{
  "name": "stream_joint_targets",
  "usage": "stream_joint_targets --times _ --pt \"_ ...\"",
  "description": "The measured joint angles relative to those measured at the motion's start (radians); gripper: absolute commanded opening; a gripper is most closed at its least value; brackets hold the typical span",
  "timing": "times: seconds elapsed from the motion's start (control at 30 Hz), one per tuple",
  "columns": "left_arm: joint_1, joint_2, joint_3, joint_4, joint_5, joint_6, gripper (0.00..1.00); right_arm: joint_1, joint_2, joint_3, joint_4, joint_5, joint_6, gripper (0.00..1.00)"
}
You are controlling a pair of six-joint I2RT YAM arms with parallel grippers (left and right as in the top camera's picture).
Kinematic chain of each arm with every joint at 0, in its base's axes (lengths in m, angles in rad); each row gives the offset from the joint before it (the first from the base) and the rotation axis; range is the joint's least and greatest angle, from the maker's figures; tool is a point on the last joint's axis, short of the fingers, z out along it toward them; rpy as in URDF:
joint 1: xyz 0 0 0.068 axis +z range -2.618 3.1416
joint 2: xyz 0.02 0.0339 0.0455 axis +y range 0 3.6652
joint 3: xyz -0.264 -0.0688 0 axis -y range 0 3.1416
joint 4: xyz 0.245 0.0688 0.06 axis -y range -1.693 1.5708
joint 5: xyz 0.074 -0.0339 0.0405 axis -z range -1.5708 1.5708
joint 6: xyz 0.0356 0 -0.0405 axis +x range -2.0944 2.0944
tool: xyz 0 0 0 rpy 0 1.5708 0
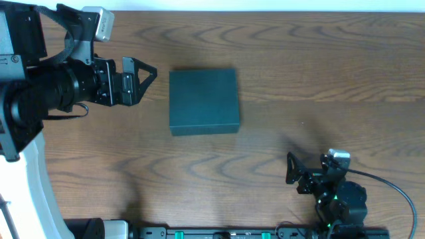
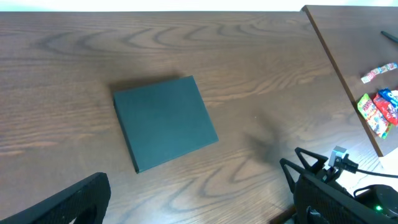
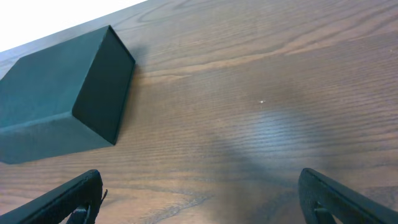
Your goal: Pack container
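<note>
The container (image 1: 203, 101) is a dark teal-black rectangular box lying closed and flat on the wooden table, near the middle. It also shows in the left wrist view (image 2: 165, 121) and in the right wrist view (image 3: 56, 102). My left gripper (image 1: 145, 83) is open and empty, held above the table just left of the container, fingers pointing at it; its jaws frame bare table in the left wrist view (image 2: 199, 208). My right gripper (image 1: 295, 172) is open and empty, low at the front right, apart from the container; it shows in its own wrist view too (image 3: 205, 205).
The table's right edge (image 2: 339, 68) runs diagonally in the left wrist view. Beyond it, on a lower surface, lie several colourful snack packs (image 2: 379, 111). The right arm (image 2: 336, 183) with its cable sits at the table's front right.
</note>
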Motion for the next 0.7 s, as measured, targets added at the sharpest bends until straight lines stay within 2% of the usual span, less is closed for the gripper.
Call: stream_joint_targets --times 0.27,0.4,0.5,0.7 --pt "0.000 -0.001 0.000 0.008 -0.047 0.000 0.95 0.000 0.000 0.000 0.000 0.000 0.000 0.99" --pt "0.000 -0.035 -0.045 0.096 -0.117 0.001 0.95 0.000 0.000 0.000 0.000 0.000 0.000 0.99" --pt "0.000 -0.117 -0.175 0.202 -0.175 -0.005 0.95 0.000 0.000 0.000 0.000 0.000 0.000 0.99" --pt "0.000 -0.373 -0.631 0.520 -0.301 -0.051 0.95 0.000 -0.001 0.000 0.000 0.000 0.000 0.99"
